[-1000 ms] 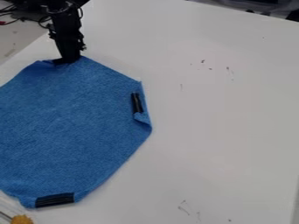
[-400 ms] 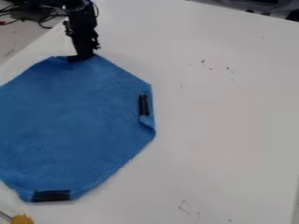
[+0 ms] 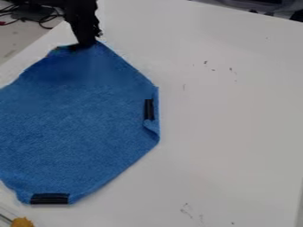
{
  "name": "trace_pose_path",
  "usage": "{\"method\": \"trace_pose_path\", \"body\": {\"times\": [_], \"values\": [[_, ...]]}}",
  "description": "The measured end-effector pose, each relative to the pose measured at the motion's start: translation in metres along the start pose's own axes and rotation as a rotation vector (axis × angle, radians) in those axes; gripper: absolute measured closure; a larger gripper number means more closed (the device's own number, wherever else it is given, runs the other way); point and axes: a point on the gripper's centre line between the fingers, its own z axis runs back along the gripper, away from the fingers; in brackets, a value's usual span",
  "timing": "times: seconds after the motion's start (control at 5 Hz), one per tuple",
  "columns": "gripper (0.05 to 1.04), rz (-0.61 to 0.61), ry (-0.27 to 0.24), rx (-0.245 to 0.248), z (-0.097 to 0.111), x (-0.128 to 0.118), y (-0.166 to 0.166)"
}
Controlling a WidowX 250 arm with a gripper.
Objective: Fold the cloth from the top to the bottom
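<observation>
Cloth (image 3: 83, 128) lay on the table (image 3: 228, 119), reaching the view's left edge. Gripper (image 3: 84, 45) was clenched on its top edge. Black strips (image 3: 49, 199) marked the cloth's right and bottom edges; the right edge was partly turned over. Table extended widely rightward, with small dark marks (image 3: 186, 208).

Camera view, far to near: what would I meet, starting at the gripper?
Gripper → right-hand black strip on the cloth → near black strip → yellow-orange thing at the bottom left.
</observation>
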Motion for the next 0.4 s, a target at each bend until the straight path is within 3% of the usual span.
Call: {"method": "trace_pose_path", "body": {"times": [0.2, 0.4], "values": [[1.021, 0.026, -0.069, 0.046, 0.036, -0.022, -0.004], [1.022, 0.039, -0.091, 0.079, 0.066, -0.057, -0.018]]}}
